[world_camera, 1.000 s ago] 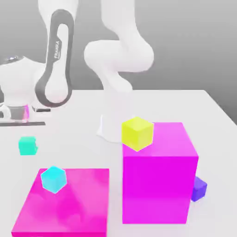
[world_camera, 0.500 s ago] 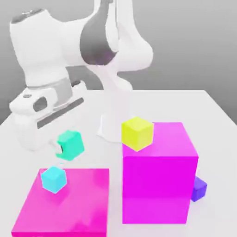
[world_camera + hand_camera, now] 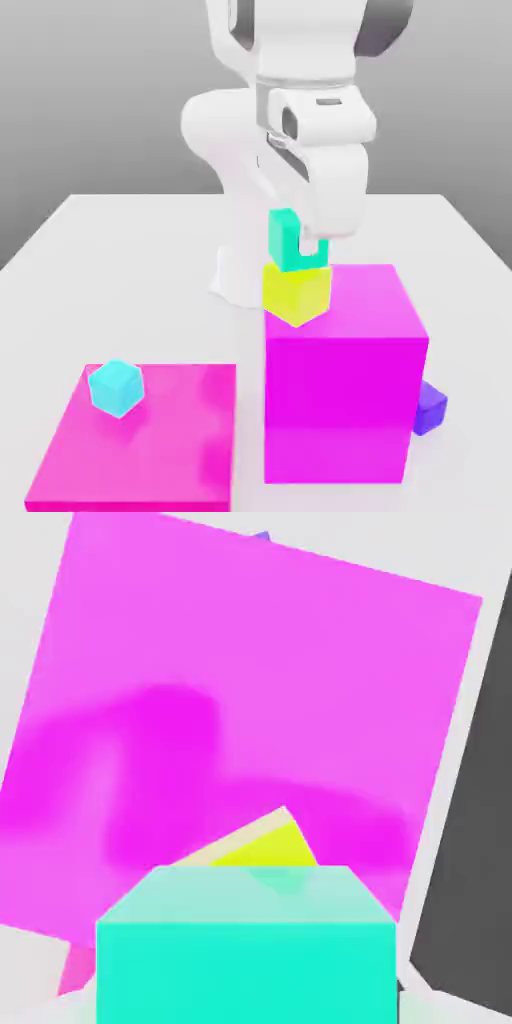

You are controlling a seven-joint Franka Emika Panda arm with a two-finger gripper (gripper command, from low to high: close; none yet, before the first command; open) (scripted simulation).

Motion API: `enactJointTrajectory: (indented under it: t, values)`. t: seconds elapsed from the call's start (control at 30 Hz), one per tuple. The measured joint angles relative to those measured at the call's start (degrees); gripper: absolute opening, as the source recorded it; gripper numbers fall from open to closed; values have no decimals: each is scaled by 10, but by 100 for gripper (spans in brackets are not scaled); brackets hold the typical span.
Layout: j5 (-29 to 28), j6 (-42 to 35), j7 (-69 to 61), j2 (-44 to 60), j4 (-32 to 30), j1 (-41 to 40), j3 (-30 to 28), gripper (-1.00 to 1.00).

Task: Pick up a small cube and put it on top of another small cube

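Teal cube (image 3: 285, 241) sits right on the yellow cube (image 3: 296, 292), up on the tall magenta block (image 3: 345, 370). Gripper (image 3: 303, 245) looks closed on it. A finger clipping it on retreat could topple the stack, I reckon.

You've got a tall magenta block (image 3: 345, 375) at the exterior view's right and a flat magenta slab (image 3: 160, 440) at its left, both on the white table (image 3: 120, 260). A sky-cyan cube (image 3: 116, 388) sits on the slab. A purple cube (image 3: 431, 407) peeks out behind the tall block, probably touching it.
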Motion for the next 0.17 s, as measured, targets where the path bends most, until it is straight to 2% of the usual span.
enactJointTrajectory:
  t: [0.1, 0.17]
  values:
    - [0, 10, 0, 3, -6, 0, -1, 100]
    - [0, -13, 0, -5, 9, 0, 2, 100]
